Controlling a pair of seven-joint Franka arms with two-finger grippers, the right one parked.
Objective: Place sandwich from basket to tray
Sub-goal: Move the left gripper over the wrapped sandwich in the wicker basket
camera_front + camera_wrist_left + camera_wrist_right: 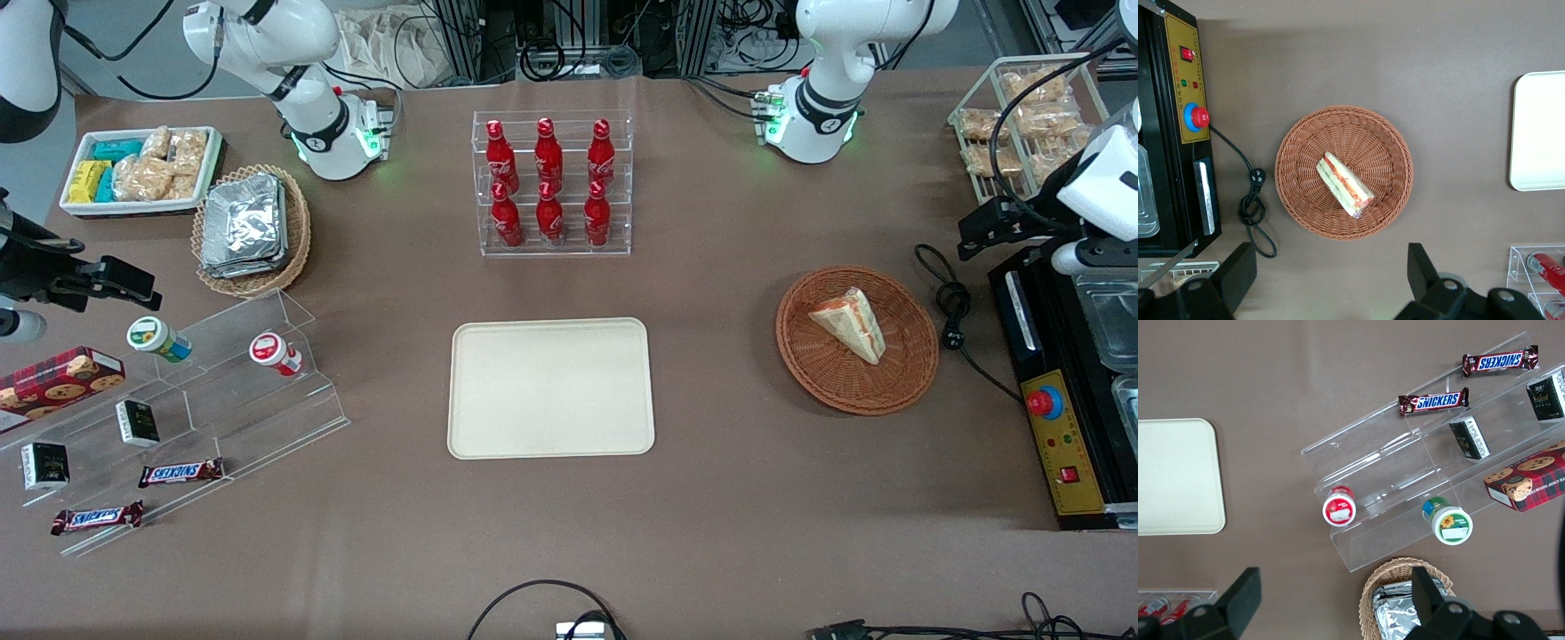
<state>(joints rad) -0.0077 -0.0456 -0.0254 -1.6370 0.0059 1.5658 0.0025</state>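
The sandwich (852, 324) (1344, 185), a white-bread wedge with red, orange and green layers at its edge, lies on its side in the round reddish-brown basket (898, 382) (1298, 193). The cream tray (551, 388) (1538, 130) lies flat and bare at the table's middle, about a basket's width from the basket toward the parked arm's end. My gripper (996, 227) (1331, 273) hangs high over the table beside the basket, toward the working arm's end. It is open wide, with nothing between its black fingers (1238, 273).
A black machine with a red button (1045, 402) and its coiled cable (953, 311) lie beside the basket. A wire rack of snack packets (1022, 116) stands farther from the camera. A clear rack of red bottles (551, 182) stands farther back than the tray.
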